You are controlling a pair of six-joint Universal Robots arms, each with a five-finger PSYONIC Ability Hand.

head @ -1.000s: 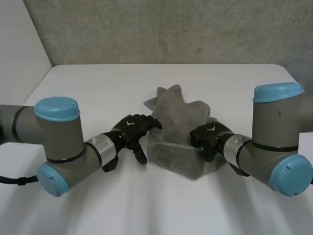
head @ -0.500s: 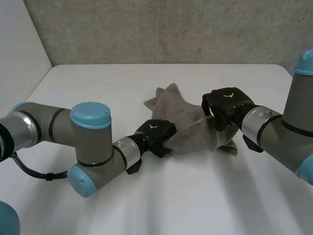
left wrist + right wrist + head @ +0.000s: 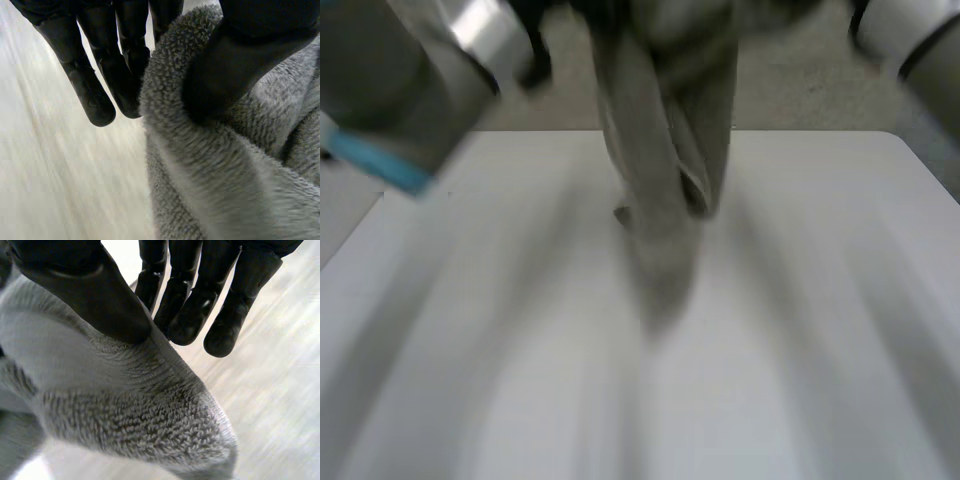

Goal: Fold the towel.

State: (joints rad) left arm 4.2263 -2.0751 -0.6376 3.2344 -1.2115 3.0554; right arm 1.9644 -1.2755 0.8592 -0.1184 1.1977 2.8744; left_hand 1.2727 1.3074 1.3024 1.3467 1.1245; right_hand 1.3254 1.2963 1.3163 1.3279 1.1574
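Observation:
The grey towel (image 3: pixel 665 190) hangs bunched above the white table (image 3: pixel 800 330), lifted high, its lowest part close over the table's middle. My left hand (image 3: pixel 125 55) pinches an upper edge of the towel (image 3: pixel 210 165) between thumb and fingers. My right hand (image 3: pixel 100 295) pinches another upper part of the towel (image 3: pixel 125 410) the same way, thumb on one side and fingers on the other. In the head view both arms are raised near the camera, the left arm (image 3: pixel 410 80) and the right arm (image 3: pixel 910 30) at the towel's two sides.
The white table has a grey wall (image 3: pixel 800 90) behind it. Its far edge runs just below that wall.
The left hand has closed on the towel. Both arms have swung up, and the towel has left the table and now hangs between the hands.

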